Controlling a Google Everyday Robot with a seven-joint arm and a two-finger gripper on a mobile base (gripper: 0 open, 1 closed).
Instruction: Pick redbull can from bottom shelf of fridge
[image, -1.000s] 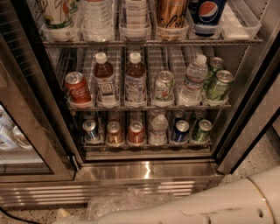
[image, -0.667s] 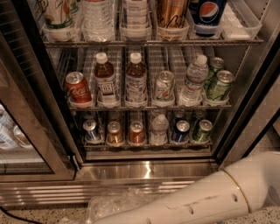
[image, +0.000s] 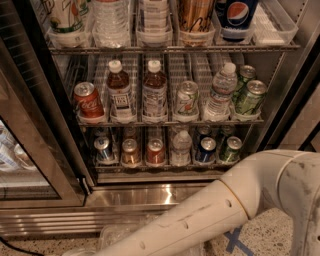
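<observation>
The fridge (image: 150, 196) stands open in front of me. The redbull can (image: 103, 149), slim, light blue and silver, stands at the left end of the bottom shelf (image: 150, 168). To its right on that shelf are two copper-red cans (image: 131, 152), a small water bottle (image: 181, 147), a navy-blue can (image: 206, 149) and a green can (image: 231, 149). My white arm (image: 210, 210) crosses the lower part of the view from right to lower left, below the shelf. The gripper lies beyond the bottom edge and is out of view.
The glass door (image: 30, 150) at the left is shut. The middle rack holds a red cola can (image: 88, 100), bottles and cans. A dark door frame (image: 287, 115) stands at the right. A clear plastic piece (image: 116, 233) lies on the speckled floor.
My arm has lowered its gripper and swung to the left and now covers more of the lower right of the view. The cans on the shelves have not moved.
</observation>
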